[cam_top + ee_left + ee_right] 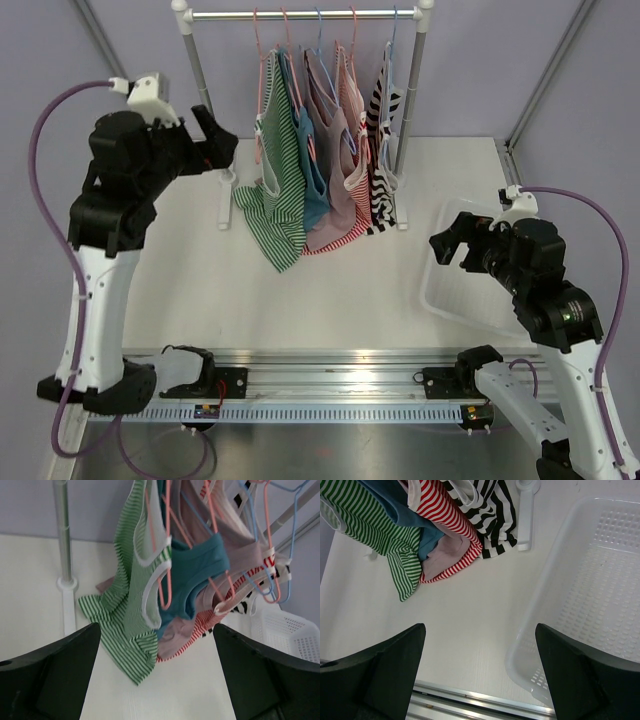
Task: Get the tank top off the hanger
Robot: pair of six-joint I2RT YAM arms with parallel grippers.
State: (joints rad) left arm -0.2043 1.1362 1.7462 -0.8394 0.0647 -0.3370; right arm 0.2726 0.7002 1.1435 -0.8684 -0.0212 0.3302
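Observation:
Several tank tops hang on pink and blue hangers from a rail (pixel 300 14). The leftmost is green-and-white striped (pixel 279 190) on a pink hanger (pixel 167 555); it also shows in the left wrist view (pixel 127 605) and the right wrist view (pixel 370 525). Beside it hang a teal one (pixel 313 180), a mauve one, a red-striped one (pixel 352 200) and a black-and-white one (pixel 382 170). My left gripper (pixel 222 140) is open and empty, raised just left of the green top. My right gripper (pixel 448 246) is open and empty, raised at the right, clear of the clothes.
A white perforated basket (pixel 455 290) lies on the table at the right, under the right gripper; it also shows in the right wrist view (pixel 590 595). The rack's posts (pixel 197 70) stand on white feet (pixel 67 585). A metal rail (pixel 330 365) runs along the table's near edge.

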